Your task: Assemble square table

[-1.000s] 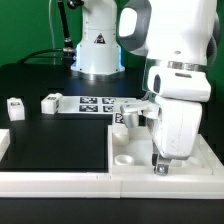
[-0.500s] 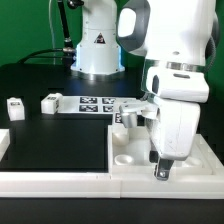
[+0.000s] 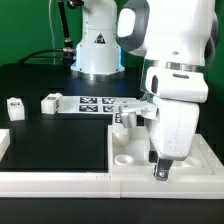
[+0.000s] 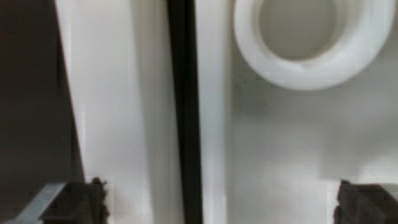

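Observation:
The white square tabletop lies at the exterior view's right, its front edge against the front rail. A round corner socket shows on it, and one also shows in the wrist view. My gripper hangs low over the tabletop's front part. In the wrist view the gripper is open with its dark fingertips wide apart, one on each side of a black gap between the tabletop's rim and a white strip. Two short white legs lie at the left. Another leg stands upright in the tabletop's back left corner.
The marker board lies at the back middle. A long white border rail runs along the front and another rail stands at the left. The robot's base stands behind, on the black table.

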